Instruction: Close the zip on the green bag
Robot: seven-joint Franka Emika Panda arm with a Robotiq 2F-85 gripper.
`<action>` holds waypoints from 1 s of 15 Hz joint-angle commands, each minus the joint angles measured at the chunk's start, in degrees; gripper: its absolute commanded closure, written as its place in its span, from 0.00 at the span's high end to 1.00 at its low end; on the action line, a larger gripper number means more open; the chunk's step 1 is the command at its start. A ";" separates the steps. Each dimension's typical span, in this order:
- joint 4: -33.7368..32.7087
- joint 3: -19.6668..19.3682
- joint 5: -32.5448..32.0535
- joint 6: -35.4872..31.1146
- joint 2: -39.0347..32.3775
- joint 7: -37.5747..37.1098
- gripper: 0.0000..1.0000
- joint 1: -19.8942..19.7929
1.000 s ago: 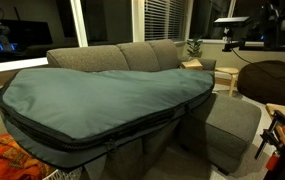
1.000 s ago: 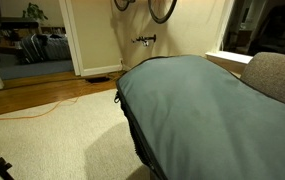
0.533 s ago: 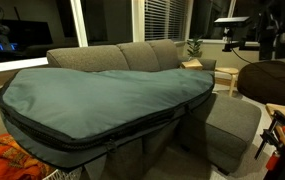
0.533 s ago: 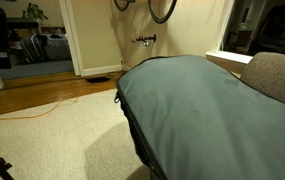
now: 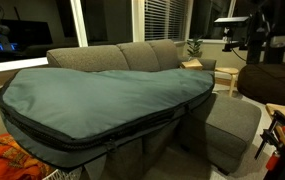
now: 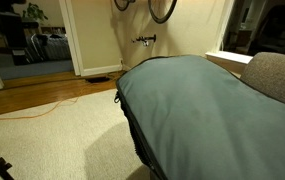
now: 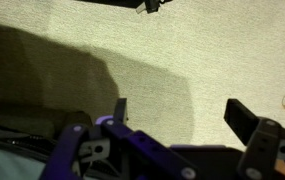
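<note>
The green bag [image 5: 92, 95] lies flat over the grey sofa, very large and teal-green; it also shows close up in an exterior view [image 6: 202, 110]. The zip [image 5: 132, 132] runs as a dark track along its front rim, and along the near edge in an exterior view [image 6: 132, 122]. My gripper [image 7: 182, 115] is open and empty over beige carpet, with a corner of the bag [image 7: 7, 165] at the lower left of the wrist view. The arm [image 5: 256, 30] is a dark shape far from the bag, also at the top left of an exterior view [image 6: 7, 12].
The grey sofa [image 5: 132, 55] has an ottoman [image 5: 232, 125] at its end. Orange fabric [image 5: 7, 160] lies at the lower left. An orange cable [image 6: 42, 110] crosses the floor. A bicycle wheel [image 6: 162, 10] hangs on the wall. Beige carpet [image 7: 192, 50] lies below.
The arm's dark shape has moved a little towards the sofa in both exterior views. The bag has not moved.
</note>
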State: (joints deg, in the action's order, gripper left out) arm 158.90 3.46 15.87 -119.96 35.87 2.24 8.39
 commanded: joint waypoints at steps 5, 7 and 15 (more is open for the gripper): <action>-0.07 0.32 2.96 -8.97 -5.89 0.65 1.00 2.51; -0.09 0.18 3.44 -10.96 -7.04 0.54 1.00 2.61; -0.22 0.36 2.09 -9.86 -7.23 -0.09 1.00 2.05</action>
State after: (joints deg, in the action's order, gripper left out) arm 158.74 4.00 18.11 -129.94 28.60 2.24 10.31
